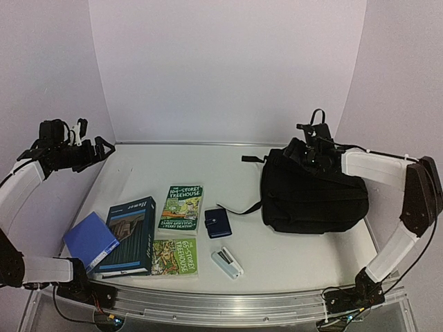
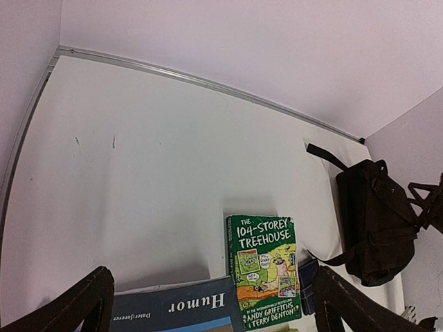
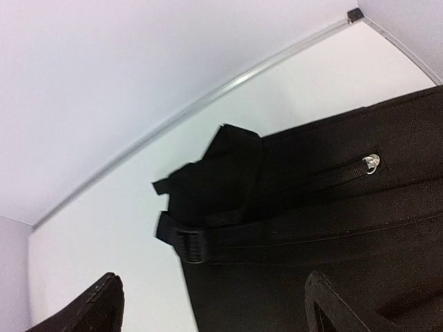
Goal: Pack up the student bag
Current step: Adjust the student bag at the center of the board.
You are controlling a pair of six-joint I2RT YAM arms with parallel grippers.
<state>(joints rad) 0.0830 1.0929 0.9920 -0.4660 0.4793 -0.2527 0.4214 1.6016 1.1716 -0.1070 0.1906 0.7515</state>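
Observation:
The student bag [image 1: 313,197], a large black backpack, lies on its side at the right of the table, a strap trailing left. My right gripper [image 1: 299,151] hovers open over its far upper edge. In the right wrist view the bag [image 3: 318,235] fills the frame between the spread fingers [image 3: 93,308] of that gripper [image 3: 214,311], with a strap buckle [image 3: 187,243] and a zipper pull [image 3: 372,162] showing. My left gripper [image 1: 102,147] is raised at the far left, open and empty. In its wrist view it [image 2: 211,311] looks down on the books from high up.
At front left lie a "104-Storey Treehouse" book [image 1: 181,207], a second green Treehouse book [image 1: 175,256], a dark "Humor" book [image 1: 130,234] and a blue notebook [image 1: 90,241]. A small dark-blue wallet [image 1: 218,223] and a white stapler [image 1: 226,263] lie mid-table. Walls enclose the table.

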